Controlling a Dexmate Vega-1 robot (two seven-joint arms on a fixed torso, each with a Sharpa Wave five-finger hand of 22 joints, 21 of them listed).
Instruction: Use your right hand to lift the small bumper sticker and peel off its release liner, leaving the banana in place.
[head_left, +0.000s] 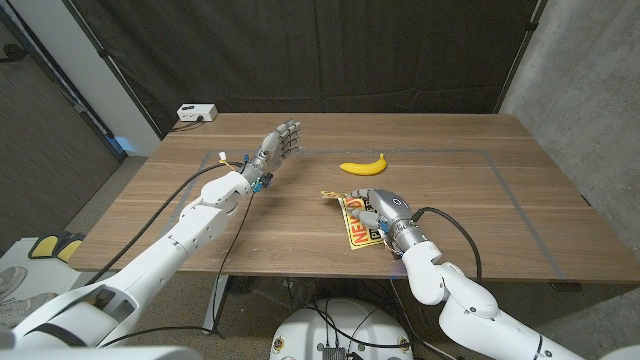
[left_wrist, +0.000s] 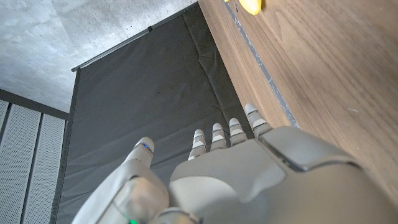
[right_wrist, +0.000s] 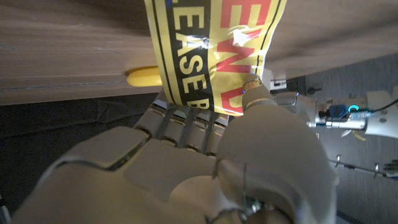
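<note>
While right hand (head_left: 385, 212) pinches bumper sticker (head_left: 352, 222); left hand (head_left: 281, 140) spread; banana (head_left: 363, 166) apart

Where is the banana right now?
In the head view the banana lies on the wooden table, just beyond the yellow sticker held by the right hand.

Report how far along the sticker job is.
Done: the right hand grips the yellow sticker. In hand: the lift, one sticker end raised near the fingers. Left: peeling the liner; no separated liner shows. The banana lies untouched, and the left hand waits open.
</note>
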